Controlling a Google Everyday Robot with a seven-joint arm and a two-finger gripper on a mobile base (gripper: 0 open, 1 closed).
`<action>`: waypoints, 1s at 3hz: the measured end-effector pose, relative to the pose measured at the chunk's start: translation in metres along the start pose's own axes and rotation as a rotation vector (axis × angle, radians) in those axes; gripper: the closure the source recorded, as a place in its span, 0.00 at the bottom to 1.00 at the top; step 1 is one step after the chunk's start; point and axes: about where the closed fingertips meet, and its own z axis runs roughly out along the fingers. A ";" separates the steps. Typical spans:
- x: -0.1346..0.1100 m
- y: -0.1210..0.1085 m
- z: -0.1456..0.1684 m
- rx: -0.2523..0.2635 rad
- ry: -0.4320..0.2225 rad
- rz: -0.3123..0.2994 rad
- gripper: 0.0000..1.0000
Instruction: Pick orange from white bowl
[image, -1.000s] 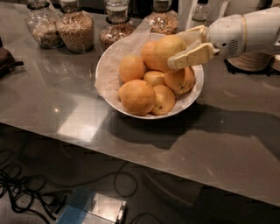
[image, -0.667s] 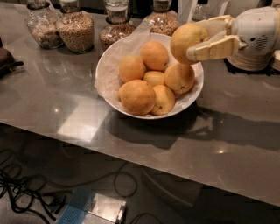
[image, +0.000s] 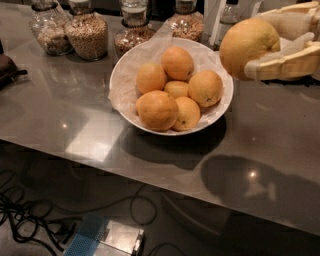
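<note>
Locate the gripper (image: 256, 46) at the 2 o'clock position of the view, entering from the right edge. Its jaws are clamped on the orange (image: 247, 47), one pale finger (image: 295, 17) over the top of the fruit and the other finger (image: 285, 62) under its lower side. Note that the orange is held in the air, touching none of the other fruit, at 2 o'clock from the centre of the white bowl (image: 223, 104). In this view its left edge overlaps the bowl rim.

The white bowl stands on the grey bench (image: 60, 115), near the middle of the view. Crinkled white paper (image: 165, 37) lines it and rises above the rim at 12 o'clock. Six deeper-coloured oranges (image: 157, 110) lie piled inside, touching one another.

Observe four glass jars (image: 87, 32) in a row along the bench from 10 to 12 o'clock of the bowl, just behind it. A dark shadow (image: 245, 180) lies on the bench at 5 o'clock of the bowl. Black cables (image: 30, 220) lie on the floor at 7 o'clock of the view.
</note>
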 end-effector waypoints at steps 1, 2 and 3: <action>-0.017 0.032 -0.011 -0.036 0.005 -0.091 1.00; -0.031 0.056 -0.006 -0.136 0.013 -0.201 1.00; -0.036 0.070 0.007 -0.247 -0.012 -0.266 1.00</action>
